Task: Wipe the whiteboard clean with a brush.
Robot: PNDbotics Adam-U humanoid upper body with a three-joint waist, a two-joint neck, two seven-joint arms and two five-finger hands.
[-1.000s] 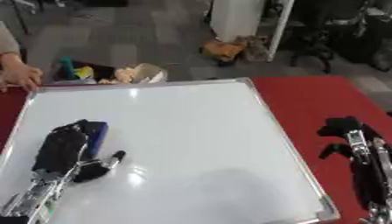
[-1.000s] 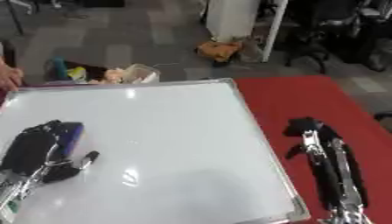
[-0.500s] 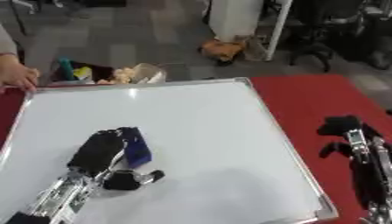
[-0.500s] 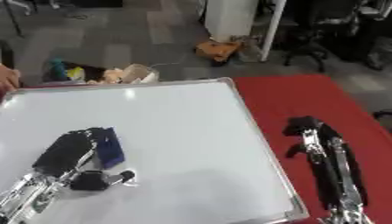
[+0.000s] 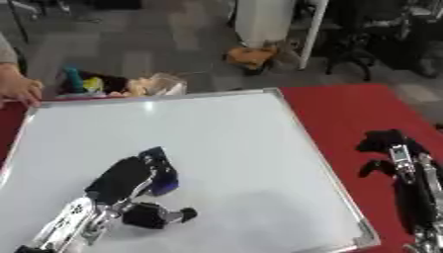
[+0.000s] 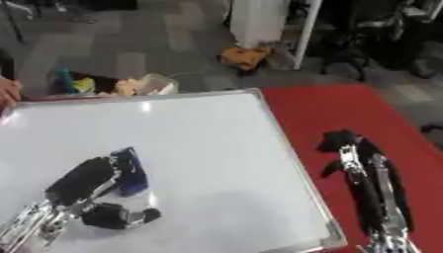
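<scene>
— Red cloth covers the table [image 5: 346, 106], and the whiteboard [image 5: 225, 143] lies flat across most of it. Where's the brush?

— Under my left hand [image 5: 121, 179], near the board's middle. My fingers curl over the brush [image 5: 160, 170], hiding most of it; only a dark blue block shows.

— And your other hand?

— My right hand [image 6: 346, 146] rests off the board's right edge. Its fingers are too dark to read, and a person's hand [image 5: 19, 89] touches the far left corner.
</scene>
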